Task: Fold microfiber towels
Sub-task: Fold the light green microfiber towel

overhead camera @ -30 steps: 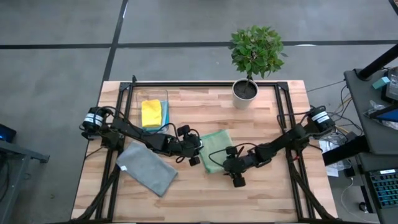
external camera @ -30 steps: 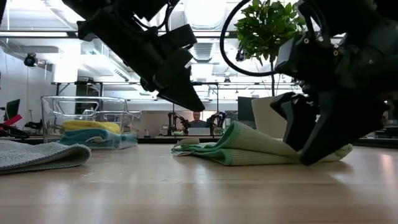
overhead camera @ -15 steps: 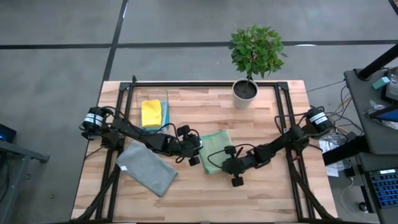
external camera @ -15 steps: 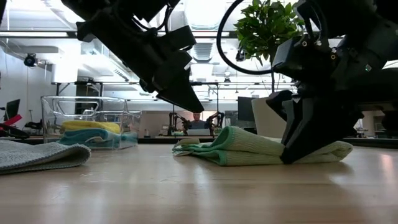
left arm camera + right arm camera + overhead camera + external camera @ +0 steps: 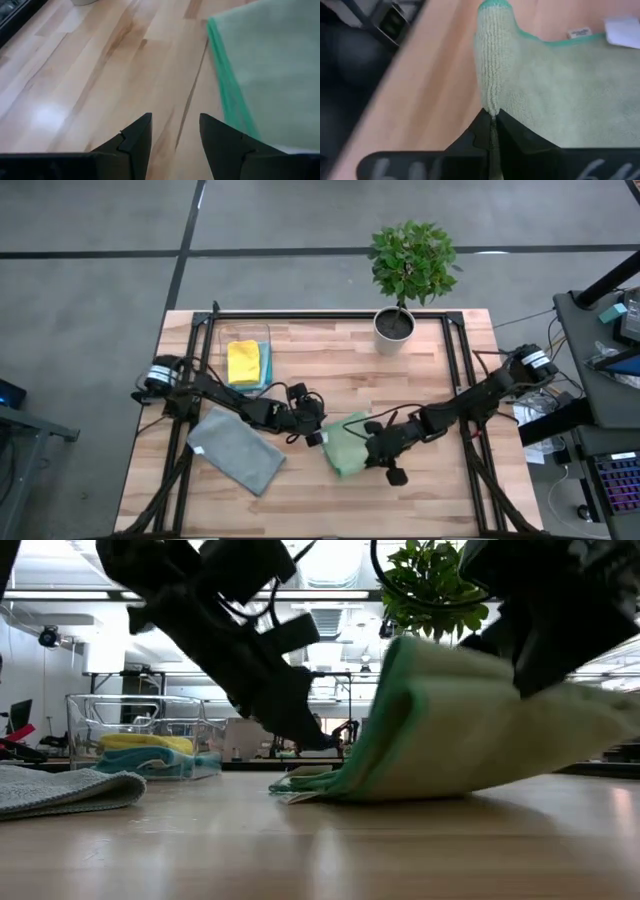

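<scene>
From above, the green towel (image 5: 347,448) is seen near the middle of the wooden table (image 5: 430,490), a little toward the near edge. The right gripper (image 5: 372,442) is pinched shut on the towel's right side, and that side is lifted and bunched over toward the left. The left gripper (image 5: 316,430) is just beside the towel's left edge, with its fingers apart and nothing held. A grey towel (image 5: 236,448) is spread flat on the near left, and a yellow towel (image 5: 244,362) is stacked on a teal towel (image 5: 266,364) in the clear bin (image 5: 222,330) at the far left. (The plant (image 5: 405,275) at the far edge is well out of the way.)

From table height, one side of the green towel (image 5: 470,730) is held high in the air, while its other edge is left lying on the wood.

In the left wrist view, bare wood shows between the open fingers (image 5: 134,137), and the towel (image 5: 265,70) lies just beside them.

In the right wrist view, a fold of towel (image 5: 492,75) is squeezed tight between the closed fingers (image 5: 485,132).

For a neat fold, the lifted side should probably be carried straight across, kept high enough not to drag, and laid down so the edges match. The low edge may need to be pinned by the left gripper so it is not pulled along.
</scene>
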Motion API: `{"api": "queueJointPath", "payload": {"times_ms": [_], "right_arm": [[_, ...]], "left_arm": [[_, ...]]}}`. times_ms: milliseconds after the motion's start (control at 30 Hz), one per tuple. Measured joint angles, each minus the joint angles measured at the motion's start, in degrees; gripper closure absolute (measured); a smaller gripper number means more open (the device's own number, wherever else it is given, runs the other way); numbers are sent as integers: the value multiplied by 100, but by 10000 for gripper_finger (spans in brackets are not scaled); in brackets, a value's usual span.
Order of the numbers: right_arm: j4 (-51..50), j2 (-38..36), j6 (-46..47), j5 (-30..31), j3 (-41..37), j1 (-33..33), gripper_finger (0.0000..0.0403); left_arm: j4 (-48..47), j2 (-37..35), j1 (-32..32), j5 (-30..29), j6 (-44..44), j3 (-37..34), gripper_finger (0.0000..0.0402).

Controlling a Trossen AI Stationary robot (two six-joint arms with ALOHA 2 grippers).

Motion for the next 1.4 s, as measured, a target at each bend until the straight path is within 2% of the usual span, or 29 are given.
{"api": "queueJointPath", "payload": {"times_ms": [233,433,600,800,1000,1233,1400], "right_arm": [[8,-135,249,-245,16,-2,394],[-545,-78,111,-294,477,-132,394],[-1185,-70,-127,-551,817,-440,394],[-1273,-70,-635,-887,938,-938,394],[-1240,56,-1071,-885,940,-1316,394],[-1252,757,-1667,-866,1124,-1561,394],[-1488,1096,-2236,-403,1450,-1699,394]], "left_arm": [[493,479,-2,372,-5,12,252],[879,753,-11,764,5,20,252],[943,794,-11,855,98,23,252],[941,794,-13,911,191,30,252],[945,796,-11,925,215,30,252],[1029,800,-11,946,339,32,252],[1031,800,-11,1051,338,32,252]]}}
